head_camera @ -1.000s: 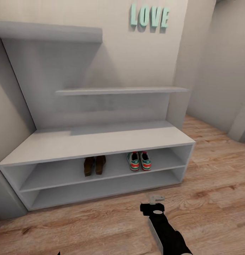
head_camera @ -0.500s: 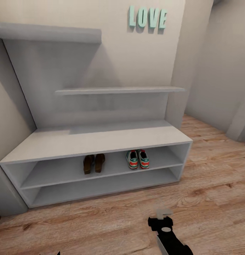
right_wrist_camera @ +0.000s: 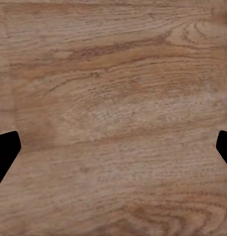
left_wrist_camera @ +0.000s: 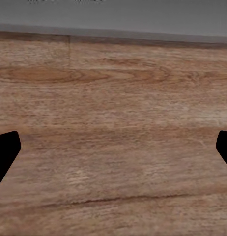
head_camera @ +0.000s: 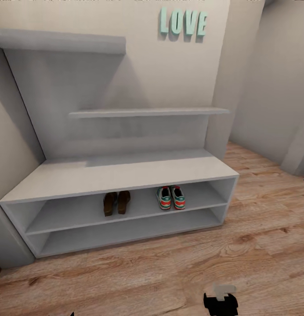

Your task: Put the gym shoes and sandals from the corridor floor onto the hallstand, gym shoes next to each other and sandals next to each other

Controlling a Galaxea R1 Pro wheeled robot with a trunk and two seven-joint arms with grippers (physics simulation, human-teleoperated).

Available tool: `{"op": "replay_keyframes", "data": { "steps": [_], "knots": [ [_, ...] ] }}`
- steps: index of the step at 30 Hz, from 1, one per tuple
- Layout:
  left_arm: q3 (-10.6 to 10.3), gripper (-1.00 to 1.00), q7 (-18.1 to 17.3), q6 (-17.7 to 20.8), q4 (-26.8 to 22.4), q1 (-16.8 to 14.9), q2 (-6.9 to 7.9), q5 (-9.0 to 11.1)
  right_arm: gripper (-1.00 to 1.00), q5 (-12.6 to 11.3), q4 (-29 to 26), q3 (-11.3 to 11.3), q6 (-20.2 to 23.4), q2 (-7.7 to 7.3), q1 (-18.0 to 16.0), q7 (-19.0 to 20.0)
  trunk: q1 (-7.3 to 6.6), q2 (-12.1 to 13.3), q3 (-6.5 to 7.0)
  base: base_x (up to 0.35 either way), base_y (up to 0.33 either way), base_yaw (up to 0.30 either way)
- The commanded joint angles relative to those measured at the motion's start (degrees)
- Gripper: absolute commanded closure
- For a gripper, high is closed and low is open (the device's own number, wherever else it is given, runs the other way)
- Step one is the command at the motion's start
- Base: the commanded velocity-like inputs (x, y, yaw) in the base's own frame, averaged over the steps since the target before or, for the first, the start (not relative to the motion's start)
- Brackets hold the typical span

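You are facing the hallstand (head_camera: 125,173), a wide light-grey unit against a pale wall; it has a flat bench top, two long open shelves low down, and two stepped wall shelves above. On the upper of the two low shelves sit the sandals (head_camera: 116,202), dark brown, side by side and touching or nearly so, just left of the shelf's middle; the gym shoes (head_camera: 171,197), white with teal stripes and orange-red patches, stand side by side to the right of them, with a clear gap between the two pairs. The lower shelf holds nothing you can make out. Teal letters spelling LOVE (head_camera: 183,22) hang on the wall above the unit.

The corridor floor (head_camera: 266,219), light brown wood plank with visible grain, spreads in front of the hallstand and off to the right. Your right gripper (head_camera: 222,295) shows at the bottom edge of the head view, dark with a pale part at its tip, over bare floor, well apart from the rack; in the right wrist view its fingertips (right_wrist_camera: 5,150) stand wide at both edges with only floor planks between them. Your left gripper (left_wrist_camera: 113,152) is likewise spread wide and holding nothing, above floor near a grey strip.
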Motion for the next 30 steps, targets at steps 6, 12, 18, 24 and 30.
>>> {"op": "replay_keyframes", "data": {
  "steps": [6,12,18,24,30],
  "knots": [
    [0.3,-1.00,-0.1,0.1,0.5,0.0,0.18,0.8,-1.00,0.4,7.2,0.5,-12.1,-2.19,0.1,-0.4,-1.34,2.4,1.03,0.000,0.000,0.000],
    [0.3,-1.00,-0.1,0.1,0.5,0.0,0.18,0.8,-1.00,0.3,7.7,0.5,-13.5,-2.60,0.1,-0.5,-2.65,4.8,2.11,0.000,0.000,0.000],
    [0.3,-1.00,-0.1,0.1,0.5,0.0,0.18,0.8,-1.00,0.1,7.8,0.5,-13.7,-2.43,0.2,-0.6,-3.97,7.2,3.19,0.000,0.000,0.000],
    [0.3,-1.00,0.0,0.1,0.6,0.0,0.21,0.9,-1.00,0.1,7.8,0.5,-13.7,-2.19,0.2,-0.7,-5.29,9.6,4.26,0.000,0.000,0.000],
    [0.3,-1.00,0.1,0.2,0.7,0.0,0.20,0.9,-1.00,0.0,7.9,0.5,-13.7,-1.88,0.2,-0.7,-6.61,12.0,5.34,0.000,0.000,0.000]
  ]
}}
